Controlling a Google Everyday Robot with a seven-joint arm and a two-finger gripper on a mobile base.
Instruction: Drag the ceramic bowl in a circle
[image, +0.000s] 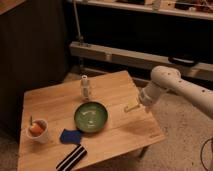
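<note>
The ceramic bowl (91, 116) is a wide, shallow, glossy green bowl with a darker rim. It sits upright near the middle of the wooden table (115, 87). My white arm reaches in from the right. My gripper (132, 107) hangs low over the table's right side, to the right of the bowl and apart from it. It holds nothing that I can see.
A small white bottle (85, 86) stands behind the bowl. A white cup with orange content (38, 131) stands at the front left. A blue sponge (71, 135) and a black-and-white striped cloth (71, 157) lie in front of the bowl. A dark cabinet stands at the back left.
</note>
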